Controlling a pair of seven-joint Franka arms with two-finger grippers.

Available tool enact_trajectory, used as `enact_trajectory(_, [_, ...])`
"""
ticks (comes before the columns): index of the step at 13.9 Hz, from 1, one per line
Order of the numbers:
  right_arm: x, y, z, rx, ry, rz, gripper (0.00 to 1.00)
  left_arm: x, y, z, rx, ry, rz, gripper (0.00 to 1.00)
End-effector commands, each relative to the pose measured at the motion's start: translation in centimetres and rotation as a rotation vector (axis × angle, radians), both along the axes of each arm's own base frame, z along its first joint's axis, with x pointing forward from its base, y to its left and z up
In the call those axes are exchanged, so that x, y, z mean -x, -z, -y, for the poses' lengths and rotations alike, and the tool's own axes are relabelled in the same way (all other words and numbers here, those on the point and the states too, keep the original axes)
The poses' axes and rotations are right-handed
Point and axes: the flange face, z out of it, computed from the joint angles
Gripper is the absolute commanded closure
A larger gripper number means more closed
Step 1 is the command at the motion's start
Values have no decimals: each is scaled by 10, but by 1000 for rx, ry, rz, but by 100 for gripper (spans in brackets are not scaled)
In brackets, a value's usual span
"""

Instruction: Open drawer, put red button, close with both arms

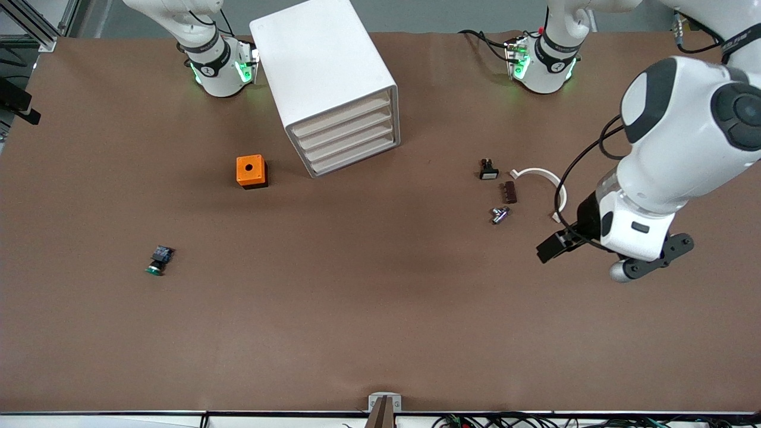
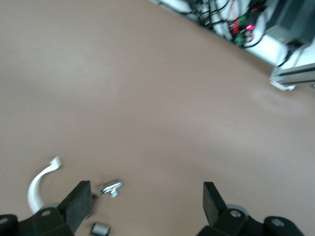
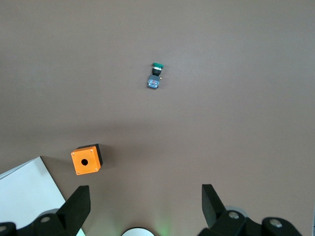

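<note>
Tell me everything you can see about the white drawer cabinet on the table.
The white drawer cabinet is a boxy unit with rounded edges, looking like smooth plastic. Its front holds four shallow drawers stacked one above another, all pushed in and alike, with plain flat fronts. It stands on the brown table, turned at an angle, between the two arm bases. The small orange box with a hole sits apart from it, toward the right arm's end. Nothing touches the cabinet but the table; a corner of it shows in the right wrist view.
</note>
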Motion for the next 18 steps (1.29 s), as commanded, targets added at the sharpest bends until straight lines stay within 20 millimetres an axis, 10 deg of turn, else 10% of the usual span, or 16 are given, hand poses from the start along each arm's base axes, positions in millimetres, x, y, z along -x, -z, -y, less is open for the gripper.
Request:
enact_trajectory(1, [8, -2, -12, -3, 22, 3, 0, 21, -15, -20, -45, -14, -68, 0])
enact_trajectory(18, [5, -6, -13, 1, 17, 31, 0, 10, -1, -58, -35, -73, -122, 0])
